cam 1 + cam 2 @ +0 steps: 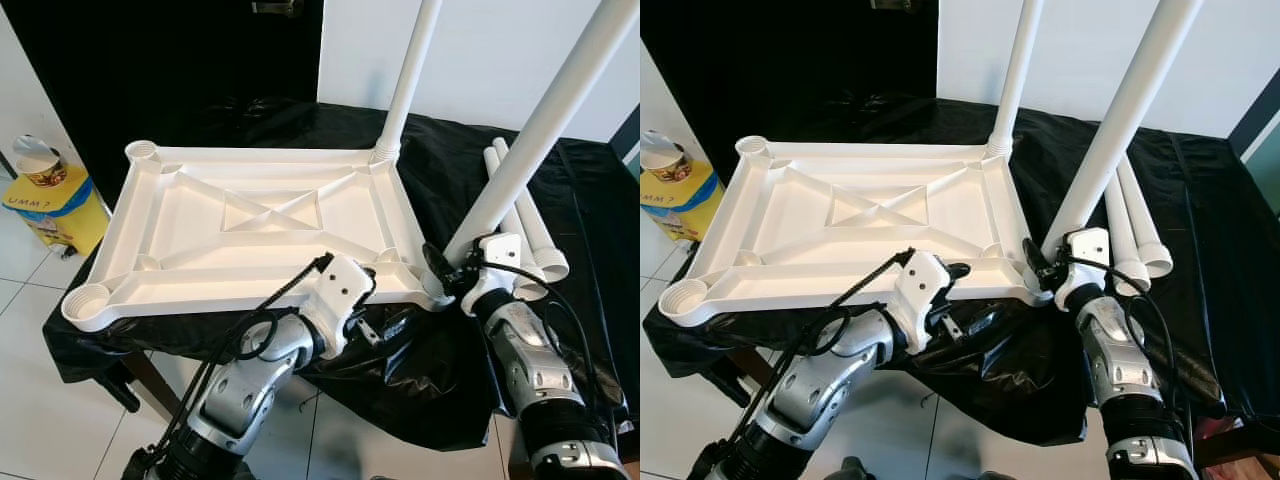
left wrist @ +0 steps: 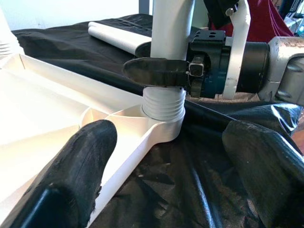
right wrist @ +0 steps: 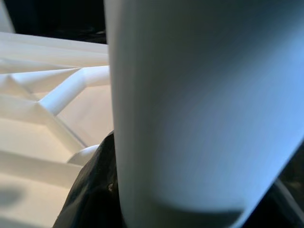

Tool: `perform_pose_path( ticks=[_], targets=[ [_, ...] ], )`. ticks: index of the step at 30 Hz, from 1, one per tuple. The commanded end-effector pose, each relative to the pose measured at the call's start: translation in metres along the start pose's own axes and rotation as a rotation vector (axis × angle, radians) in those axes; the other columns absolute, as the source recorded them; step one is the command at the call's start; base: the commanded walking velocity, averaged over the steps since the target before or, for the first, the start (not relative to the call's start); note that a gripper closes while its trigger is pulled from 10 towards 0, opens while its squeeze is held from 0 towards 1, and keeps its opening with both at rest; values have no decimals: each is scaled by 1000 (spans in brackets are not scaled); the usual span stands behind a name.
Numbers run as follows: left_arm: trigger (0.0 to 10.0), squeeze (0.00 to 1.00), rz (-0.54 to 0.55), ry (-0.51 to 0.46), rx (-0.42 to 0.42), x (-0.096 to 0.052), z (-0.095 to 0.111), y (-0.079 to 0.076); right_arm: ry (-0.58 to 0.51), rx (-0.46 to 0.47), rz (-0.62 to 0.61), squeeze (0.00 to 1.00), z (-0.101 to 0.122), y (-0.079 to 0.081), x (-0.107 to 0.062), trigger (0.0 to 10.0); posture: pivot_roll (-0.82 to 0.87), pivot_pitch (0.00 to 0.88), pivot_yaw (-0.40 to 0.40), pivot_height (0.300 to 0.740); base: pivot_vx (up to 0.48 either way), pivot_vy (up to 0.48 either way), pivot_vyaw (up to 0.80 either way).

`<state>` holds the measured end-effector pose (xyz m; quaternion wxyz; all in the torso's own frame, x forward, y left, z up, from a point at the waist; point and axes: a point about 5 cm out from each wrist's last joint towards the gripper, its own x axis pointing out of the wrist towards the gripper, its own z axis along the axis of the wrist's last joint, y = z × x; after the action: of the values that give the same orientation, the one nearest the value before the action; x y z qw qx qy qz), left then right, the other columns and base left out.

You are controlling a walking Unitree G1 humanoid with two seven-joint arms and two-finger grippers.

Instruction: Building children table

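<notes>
The white plastic tabletop point(image 1: 250, 225) lies upside down on a black-draped table. One white leg point(image 1: 410, 80) stands upright in its far right corner socket. A second leg point(image 1: 540, 130) leans over the near right corner, its threaded end sitting in that socket point(image 2: 164, 126). My right gripper point(image 1: 452, 268) is shut on this leg just above the thread, one black finger point(image 2: 156, 72) lying across it. My left gripper point(image 2: 171, 190) is open at the tabletop's front edge, close to the same corner, one finger over the plastic and the other over the cloth.
Two loose legs point(image 1: 535, 235) lie on the black cloth point(image 1: 600, 220) to the right. The tabletop's left corner sockets point(image 1: 88, 303) are bare. A yellow box point(image 1: 55, 205) with a cup point(image 1: 40, 160) on it sits on the tiled floor at the left.
</notes>
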<state>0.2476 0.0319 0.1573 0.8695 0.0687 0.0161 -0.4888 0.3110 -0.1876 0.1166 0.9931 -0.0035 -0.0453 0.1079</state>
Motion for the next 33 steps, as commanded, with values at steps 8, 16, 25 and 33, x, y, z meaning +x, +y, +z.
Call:
perform_pose_path(
  ticks=[8,16,25,33],
  targets=[
    [10000,0,30,6,-6,0,-1,-2,88,13,-244,0,-15,5,-8,10000,100,31,-128,740,0,0,0],
    [10000,0,27,9,-6,-1,-2,-4,110,41,-380,0,-17,20,-10,10000,110,30,-125,740,0,0,0],
    [10000,0,27,12,-5,-3,-2,-4,122,42,-388,0,-18,25,-11,10000,112,30,-125,740,0,0,0],
    [10000,0,27,12,-7,-3,-2,-4,118,32,-394,0,-15,26,-12,10000,111,34,-126,740,0,0,0]
  ],
)
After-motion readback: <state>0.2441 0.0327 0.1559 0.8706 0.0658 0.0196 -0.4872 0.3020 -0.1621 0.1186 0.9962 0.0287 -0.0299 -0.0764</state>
